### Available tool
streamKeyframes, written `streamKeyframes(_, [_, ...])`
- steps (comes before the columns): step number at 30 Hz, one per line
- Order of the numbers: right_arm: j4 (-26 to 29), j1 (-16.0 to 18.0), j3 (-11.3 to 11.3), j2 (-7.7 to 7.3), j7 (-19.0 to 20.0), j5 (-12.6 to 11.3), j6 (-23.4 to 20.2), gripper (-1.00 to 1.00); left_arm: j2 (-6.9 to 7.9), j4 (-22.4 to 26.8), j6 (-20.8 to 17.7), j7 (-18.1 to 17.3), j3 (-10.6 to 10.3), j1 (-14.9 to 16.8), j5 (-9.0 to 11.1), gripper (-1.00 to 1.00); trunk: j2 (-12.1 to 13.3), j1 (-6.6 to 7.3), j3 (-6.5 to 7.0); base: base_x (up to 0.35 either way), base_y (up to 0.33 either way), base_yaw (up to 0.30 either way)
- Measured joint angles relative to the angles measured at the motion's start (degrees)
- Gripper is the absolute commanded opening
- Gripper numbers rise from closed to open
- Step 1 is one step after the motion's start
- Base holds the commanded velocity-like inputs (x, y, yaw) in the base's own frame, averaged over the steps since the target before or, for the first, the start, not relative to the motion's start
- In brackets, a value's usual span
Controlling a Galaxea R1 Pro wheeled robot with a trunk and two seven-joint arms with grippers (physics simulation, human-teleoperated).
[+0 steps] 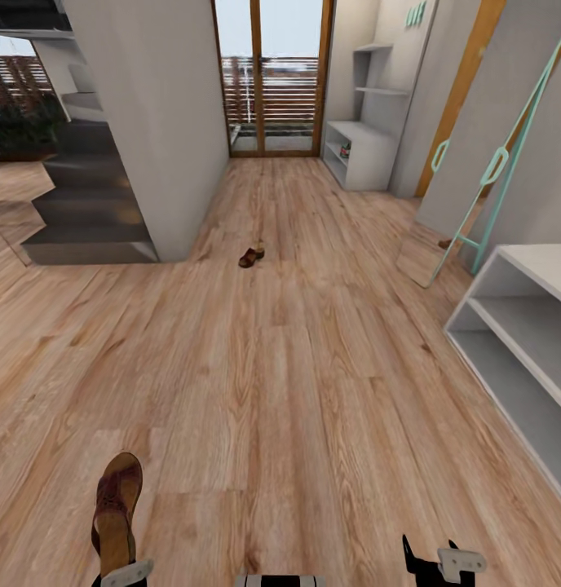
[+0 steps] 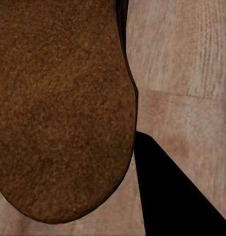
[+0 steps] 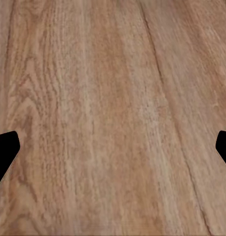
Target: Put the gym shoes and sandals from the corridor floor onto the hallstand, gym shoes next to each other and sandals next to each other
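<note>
One brown sandal (image 1: 117,504) hangs toe-forward over the corridor floor (image 1: 280,391) at the near left, with my left gripper (image 1: 122,572) shut on its heel end. Up close, the sandal's brown sole (image 2: 63,108) lies beside a black finger (image 2: 164,191). The other sandal (image 1: 250,257) lies on the planks mid-corridor, near the wall corner. The light-grey hallstand (image 1: 370,151) stands at the far right by the glass door, with a small red and green thing (image 1: 344,150) on its shelf, too small to identify. My right gripper (image 1: 434,562) is open above bare floor (image 3: 113,123).
A dark staircase (image 1: 85,204) and a grey wall block (image 1: 158,122) are on the left. A leaning mirror with a mint frame (image 1: 484,175) and a light-grey open shelf unit (image 1: 517,326) line the right side. A glass door (image 1: 272,77) closes the corridor's far end.
</note>
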State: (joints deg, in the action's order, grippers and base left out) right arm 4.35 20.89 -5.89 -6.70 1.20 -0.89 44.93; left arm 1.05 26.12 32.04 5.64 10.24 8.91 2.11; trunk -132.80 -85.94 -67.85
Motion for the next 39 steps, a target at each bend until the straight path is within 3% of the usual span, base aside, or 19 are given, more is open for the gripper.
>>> streamKeyframes(39, [-0.79, 0.0, -0.12, -0.09, -0.24, -0.16, 0.01, 1.0, 0.0, -0.01, 0.0, 0.01, -0.01, -0.01, 0.0, -1.0, 0.0, 0.0, 0.0, 0.303, -0.157, 0.0])
